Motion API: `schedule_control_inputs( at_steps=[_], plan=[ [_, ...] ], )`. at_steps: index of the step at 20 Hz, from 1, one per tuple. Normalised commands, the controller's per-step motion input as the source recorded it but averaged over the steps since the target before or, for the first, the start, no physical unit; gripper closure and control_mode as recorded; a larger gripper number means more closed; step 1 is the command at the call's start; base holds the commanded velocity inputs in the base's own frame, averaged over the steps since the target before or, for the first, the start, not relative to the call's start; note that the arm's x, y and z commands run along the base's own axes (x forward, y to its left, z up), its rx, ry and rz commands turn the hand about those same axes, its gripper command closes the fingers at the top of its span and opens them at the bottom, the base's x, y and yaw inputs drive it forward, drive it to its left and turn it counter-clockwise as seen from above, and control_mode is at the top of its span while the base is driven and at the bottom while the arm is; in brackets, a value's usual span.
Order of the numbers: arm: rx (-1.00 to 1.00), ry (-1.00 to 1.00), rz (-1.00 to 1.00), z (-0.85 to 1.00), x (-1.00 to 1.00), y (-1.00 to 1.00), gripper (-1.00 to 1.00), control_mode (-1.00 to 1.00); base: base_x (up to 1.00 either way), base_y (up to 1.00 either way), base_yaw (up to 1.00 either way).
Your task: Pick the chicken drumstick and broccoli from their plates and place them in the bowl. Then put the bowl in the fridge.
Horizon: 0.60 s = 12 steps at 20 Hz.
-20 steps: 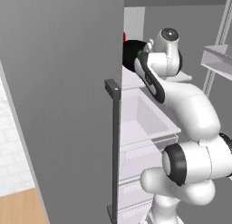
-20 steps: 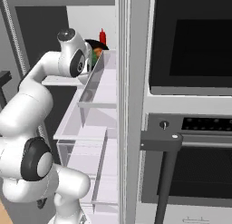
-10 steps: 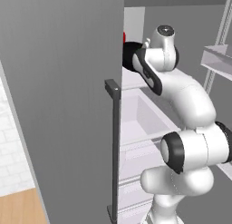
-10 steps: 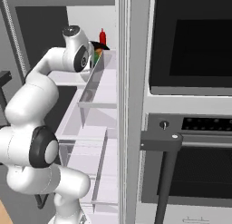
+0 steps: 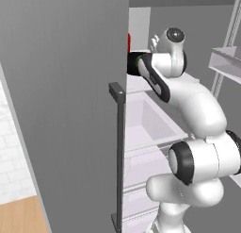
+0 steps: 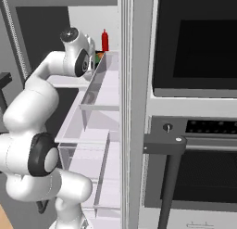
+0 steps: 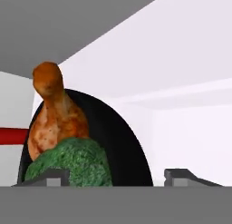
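In the hand view the gripper (image 7: pixel 112 177) stands wide, its fingertips apart on either side of the glossy black round bowl (image 7: pixel 122 146) and holding nothing. Inside the bowl, the orange-brown roasted chicken drumstick (image 7: pixel 54 116) rises at 11 o'clock above the bumpy dark green broccoli floret (image 7: pixel 72 164), within the tall grey fridge (image 5: pixel 66 109) and its white interior.

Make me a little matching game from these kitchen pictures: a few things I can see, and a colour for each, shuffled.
Things:
1. chicken drumstick
2. broccoli
3. bowl
4. bottle at the back of the fridge

Colours:
A. glossy black
B. red
C. orange-brown
D. dark green

Pairs: 1-C, 2-D, 3-A, 4-B
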Motion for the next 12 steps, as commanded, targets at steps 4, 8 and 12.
schedule_control_inputs(
  at_steps=[4, 8, 12],
  plan=[
    [0.00, -0.20, 0.00, 0.22, -0.52, 0.10, -1.00, -1.00, 0.00, 0.00, 0.00],
    [0.00, -0.01, 0.01, 0.85, -0.84, 0.06, -1.00, -1.00, 0.00, 0.00, 0.00],
    [-0.01, 0.00, 0.01, 0.94, -1.00, 0.08, -1.00, -1.00, 0.00, 0.00, 0.00]
  ],
)
